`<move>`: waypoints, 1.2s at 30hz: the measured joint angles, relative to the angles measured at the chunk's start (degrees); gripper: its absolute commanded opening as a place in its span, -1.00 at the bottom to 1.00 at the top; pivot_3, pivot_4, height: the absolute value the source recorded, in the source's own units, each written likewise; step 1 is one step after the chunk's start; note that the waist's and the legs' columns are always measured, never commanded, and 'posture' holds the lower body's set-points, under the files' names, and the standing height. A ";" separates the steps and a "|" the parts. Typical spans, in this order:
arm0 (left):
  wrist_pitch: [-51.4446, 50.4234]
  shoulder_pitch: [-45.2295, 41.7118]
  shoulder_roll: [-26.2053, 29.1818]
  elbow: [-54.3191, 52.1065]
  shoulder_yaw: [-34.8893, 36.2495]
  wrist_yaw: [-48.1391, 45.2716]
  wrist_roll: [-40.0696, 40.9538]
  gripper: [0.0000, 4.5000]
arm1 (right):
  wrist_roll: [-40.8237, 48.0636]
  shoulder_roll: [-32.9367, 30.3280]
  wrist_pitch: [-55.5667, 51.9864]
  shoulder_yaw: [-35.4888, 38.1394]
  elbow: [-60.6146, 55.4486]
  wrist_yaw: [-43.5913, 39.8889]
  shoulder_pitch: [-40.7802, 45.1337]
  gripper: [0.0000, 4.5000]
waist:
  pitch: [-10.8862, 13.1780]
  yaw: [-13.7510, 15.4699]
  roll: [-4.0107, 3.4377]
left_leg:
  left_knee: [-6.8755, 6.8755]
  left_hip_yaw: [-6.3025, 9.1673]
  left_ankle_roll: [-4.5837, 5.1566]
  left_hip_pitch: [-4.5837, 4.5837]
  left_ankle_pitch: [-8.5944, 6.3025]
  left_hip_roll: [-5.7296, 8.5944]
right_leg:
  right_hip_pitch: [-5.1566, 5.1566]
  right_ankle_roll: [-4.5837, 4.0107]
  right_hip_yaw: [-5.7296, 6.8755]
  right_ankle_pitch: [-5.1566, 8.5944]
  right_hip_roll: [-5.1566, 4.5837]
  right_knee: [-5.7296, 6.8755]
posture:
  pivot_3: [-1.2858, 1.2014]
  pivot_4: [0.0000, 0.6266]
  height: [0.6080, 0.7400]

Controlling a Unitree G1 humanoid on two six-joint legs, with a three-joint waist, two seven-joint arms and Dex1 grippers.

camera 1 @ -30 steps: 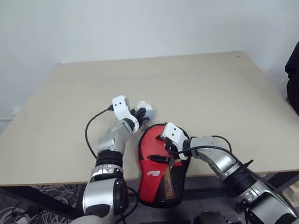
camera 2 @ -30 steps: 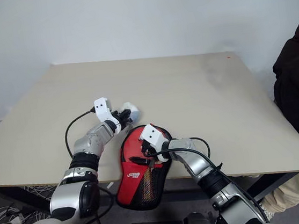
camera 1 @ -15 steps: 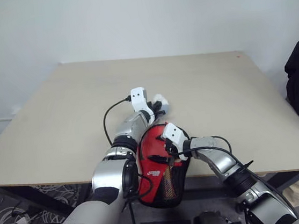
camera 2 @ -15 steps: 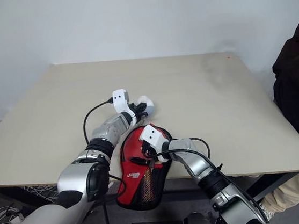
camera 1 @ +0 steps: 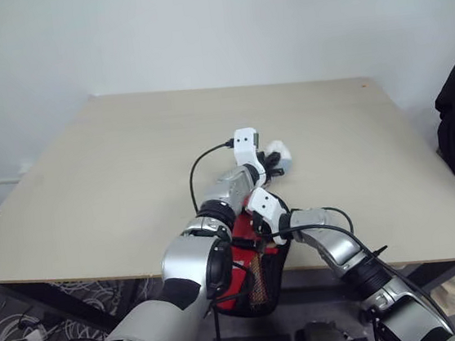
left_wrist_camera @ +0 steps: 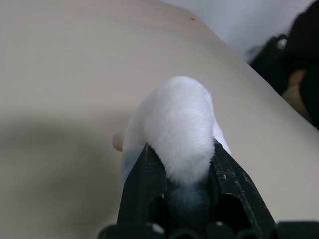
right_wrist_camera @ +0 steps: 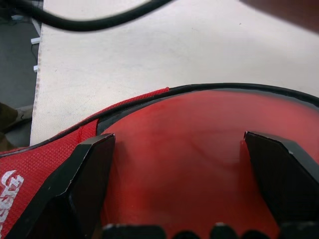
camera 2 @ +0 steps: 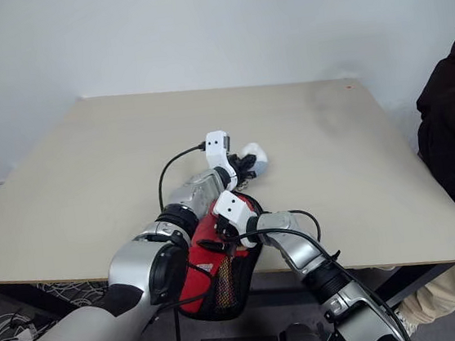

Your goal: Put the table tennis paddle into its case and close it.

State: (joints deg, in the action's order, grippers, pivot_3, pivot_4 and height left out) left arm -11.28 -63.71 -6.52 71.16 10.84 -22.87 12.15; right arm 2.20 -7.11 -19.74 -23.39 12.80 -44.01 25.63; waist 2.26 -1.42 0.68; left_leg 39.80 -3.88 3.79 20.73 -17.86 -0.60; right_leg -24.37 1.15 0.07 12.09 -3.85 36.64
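A: Where is the red fabric paddle-shaped case [camera 2: 221, 262]?
B: At the table's [camera 2: 89, 178] near edge, overhanging. Right gripper [right_wrist_camera: 179, 149] spread wide over it; left gripper [left_wrist_camera: 182, 174] clamps the fluffy white charm [left_wrist_camera: 177, 127].
A: Handling?
B: Likely soft, floppy; hold its black rim.

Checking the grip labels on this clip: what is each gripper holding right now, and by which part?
The left gripper is shut on a white fluffy charm, pinching its lower end. The right gripper is open, its fingers straddling the red case and gripping nothing.
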 measured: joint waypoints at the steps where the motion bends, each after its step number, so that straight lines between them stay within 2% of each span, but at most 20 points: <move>1: -0.07 0.00 -0.04 -0.01 -0.12 -0.34 -0.05 -0.76 | 0.00 0.00 0.00 0.01 -0.02 0.01 -0.04 1.00 | 0.00 0.00 0.00 | 0.00 0.00 0.01 0.00 0.00 0.00 | 0.00 0.00 0.00 0.00 0.00 0.00 | 0.03 -1.00 1.00; 7: -2.19 0.68 -0.56 -2.08 -2.07 -4.52 -1.02 -0.76 | 0.00 -0.19 0.07 0.09 -0.44 -0.14 -0.31 1.00 | 0.00 0.10 0.00 | 0.02 0.04 0.05 0.01 0.00 0.04 | 0.04 0.03 0.00 0.02 -0.03 -0.01 | 0.03 -1.00 1.00; 11: -5.59 3.55 -0.85 -7.41 -5.27 -9.32 -2.23 -0.76 | 0.02 -0.27 0.20 0.22 -0.48 -0.48 -0.43 1.00 | -0.02 0.10 -0.03 | 0.03 0.03 0.09 0.00 -0.02 0.05 | 0.07 0.06 -0.02 0.03 -0.04 -0.02 | 0.03 -1.00 1.00; 13: -7.57 5.52 -1.02 -9.74 -6.48 -11.16 -2.34 -0.50 | 0.02 -0.26 0.24 0.26 -0.39 -0.57 -0.46 1.00 | -0.02 0.08 -0.03 | 0.04 0.03 0.10 0.00 -0.03 0.05 | 0.06 0.06 -0.03 0.03 -0.04 -0.02 | 0.03 -1.00 1.00; 14: -8.46 6.12 -1.01 -10.75 -6.98 -11.80 -2.45 -0.45 | 0.02 -0.24 0.23 0.32 -0.34 -0.58 -0.46 1.00 | -0.02 0.11 -0.03 | 0.05 0.04 0.10 0.00 -0.03 0.05 | 0.07 0.06 -0.03 0.03 -0.04 -0.02 | 0.03 -1.00 1.00; 17: -9.73 7.10 -0.77 -13.17 -7.73 -13.13 -2.52 -0.12 | -0.01 -0.08 0.32 0.26 -0.30 -0.57 -0.44 1.00 | -0.02 0.05 -0.03 | 0.08 0.05 0.11 -0.01 -0.03 0.03 | 0.07 0.06 -0.04 0.03 -0.04 0.00 | 0.03 -1.00 1.00; 21: -11.56 7.36 0.01 -14.62 -8.17 -13.97 -2.48 0.39 | -0.05 -0.03 0.33 0.16 -0.05 -0.61 -0.29 1.00 | -0.02 -0.03 -0.03 | 0.08 0.06 0.11 0.00 -0.04 0.00 | 0.05 0.06 -0.04 0.03 0.00 0.00 | 0.03 -1.00 1.00; 26: -11.80 7.34 1.93 -15.74 -7.66 -13.59 -2.18 0.94 | -0.09 0.03 0.31 -0.10 0.23 -0.64 0.05 1.00 | -0.02 -0.19 -0.03 | 0.08 0.05 0.11 -0.02 -0.04 -0.02 | 0.04 0.06 -0.06 0.02 0.00 0.02 | 0.03 -1.00 1.00; 36: -12.15 6.95 9.84 -18.39 -4.09 -11.45 -0.99 0.99 | -0.09 0.01 0.45 -0.13 0.66 -1.00 0.35 1.00 | -0.02 -0.18 -0.03 | 0.08 0.05 0.09 -0.02 -0.03 -0.04 | 0.02 0.05 -0.07 0.01 -0.01 0.04 | 0.03 -1.00 1.00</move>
State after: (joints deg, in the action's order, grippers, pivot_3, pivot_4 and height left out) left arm -23.43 -56.76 3.32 52.77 6.74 -34.32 11.16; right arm 2.11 -7.10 -19.30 -23.52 13.46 -45.01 25.98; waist 2.24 -1.60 0.65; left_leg 39.88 -3.83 3.88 20.70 -17.89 -0.63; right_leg -24.35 1.20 0.01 12.11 -3.86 36.68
